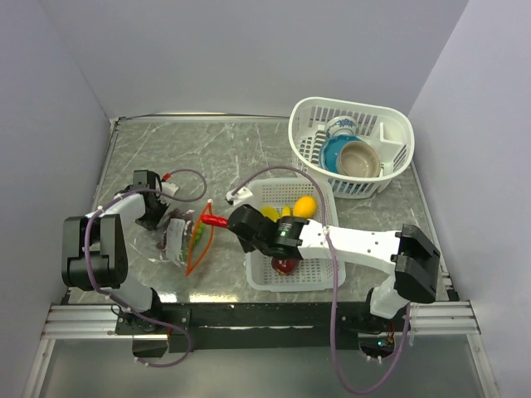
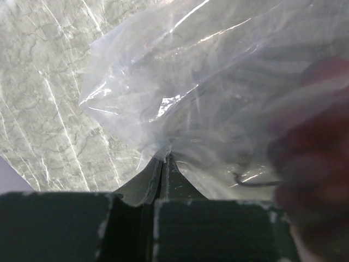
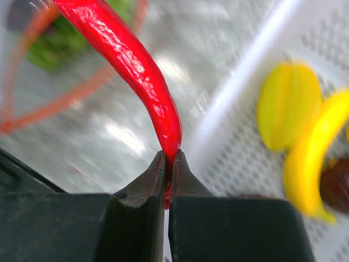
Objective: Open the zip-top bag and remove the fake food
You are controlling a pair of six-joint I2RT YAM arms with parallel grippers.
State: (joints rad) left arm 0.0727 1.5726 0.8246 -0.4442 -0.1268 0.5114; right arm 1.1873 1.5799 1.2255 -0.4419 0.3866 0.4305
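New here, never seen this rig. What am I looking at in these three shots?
Two robot arms are bolted at the near edge of a table, each ending in a two-finger gripper. One picture looks down from above; the other two come from cameras on the left and right wrists. On the table: a clear bag with an orange zipper, a white basket holding toy fruit, and a farther basket with bowls. The left gripper is shut on the bag's plastic. The right gripper is shut on the tip of a red chili, held between bag and basket.
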